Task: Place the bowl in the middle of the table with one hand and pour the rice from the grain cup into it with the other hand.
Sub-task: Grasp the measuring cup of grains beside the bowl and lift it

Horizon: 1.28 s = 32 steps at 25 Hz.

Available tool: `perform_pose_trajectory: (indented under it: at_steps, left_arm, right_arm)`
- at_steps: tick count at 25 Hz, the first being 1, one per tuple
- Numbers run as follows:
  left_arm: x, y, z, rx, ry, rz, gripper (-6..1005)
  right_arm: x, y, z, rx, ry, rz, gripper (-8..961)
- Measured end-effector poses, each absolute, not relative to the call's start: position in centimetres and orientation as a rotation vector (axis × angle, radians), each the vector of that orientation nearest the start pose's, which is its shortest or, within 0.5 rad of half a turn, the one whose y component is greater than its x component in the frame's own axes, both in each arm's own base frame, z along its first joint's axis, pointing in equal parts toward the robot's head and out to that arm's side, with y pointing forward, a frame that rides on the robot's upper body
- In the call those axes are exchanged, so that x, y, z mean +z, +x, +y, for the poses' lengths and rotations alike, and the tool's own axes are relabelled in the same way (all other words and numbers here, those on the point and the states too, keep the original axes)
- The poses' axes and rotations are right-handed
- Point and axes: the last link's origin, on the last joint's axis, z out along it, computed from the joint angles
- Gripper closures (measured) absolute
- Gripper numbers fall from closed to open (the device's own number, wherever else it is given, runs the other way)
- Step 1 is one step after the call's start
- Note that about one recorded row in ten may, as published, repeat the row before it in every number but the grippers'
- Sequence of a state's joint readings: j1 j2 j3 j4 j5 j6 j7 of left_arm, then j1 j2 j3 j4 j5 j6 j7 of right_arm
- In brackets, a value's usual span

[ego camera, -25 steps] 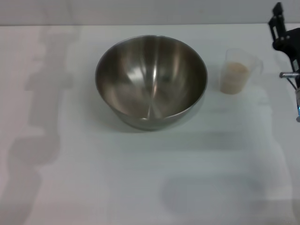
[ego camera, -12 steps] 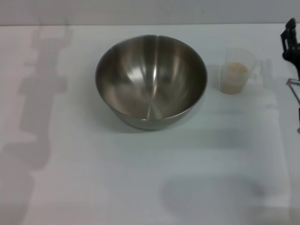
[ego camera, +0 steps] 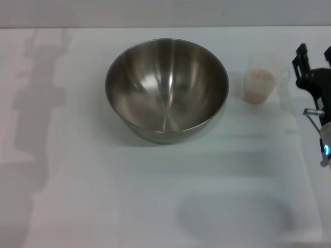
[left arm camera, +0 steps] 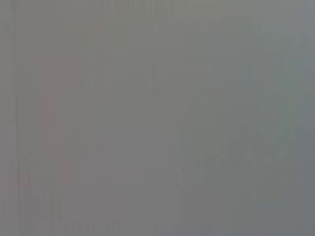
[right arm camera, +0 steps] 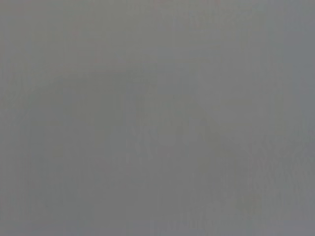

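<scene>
1. The table (ego camera: pixel 129 206) is smooth, flat and white; your left and right wrist views show only blank grey, so nothing can be read from them.
2. The bowl (ego camera: pixel 166 89), round brushed steel with a shiny inside, sits upright near the table's middle, where it was a second ago.
3. The right gripper (ego camera: pixel 313 61) is cut off by the right edge, just beside the cup; it has come back in from the edge. Two dark fingers stand apart, holding nothing.
4. The cup (ego camera: pixel 262 78), clear plastic and hard to make out, stands right of the bowl, apart from it.
5. The rice (ego camera: pixel 258 85) is a pale beige mass inside the cup.
</scene>
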State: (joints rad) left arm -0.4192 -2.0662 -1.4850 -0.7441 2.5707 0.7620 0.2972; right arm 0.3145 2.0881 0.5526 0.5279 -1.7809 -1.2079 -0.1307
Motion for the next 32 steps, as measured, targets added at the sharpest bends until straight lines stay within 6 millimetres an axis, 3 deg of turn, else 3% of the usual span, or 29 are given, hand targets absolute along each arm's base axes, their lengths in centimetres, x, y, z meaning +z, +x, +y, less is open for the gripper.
perform_pose_trajectory:
  at_steps: [13, 32]
  left_arm:
    - [5.0, -26.0, 42.0, -0.621, -1.394, -0.38, 207]
    - [4.5, -26.6, 41.6, -0.606, -1.401, -0.392, 206]
  right_arm:
    - [-6.1, 31.5, 26.0, 0.665, -1.45, 0.701, 390]
    - [-6.7, 32.6, 26.0, 0.591, -1.533, 0.695, 398]
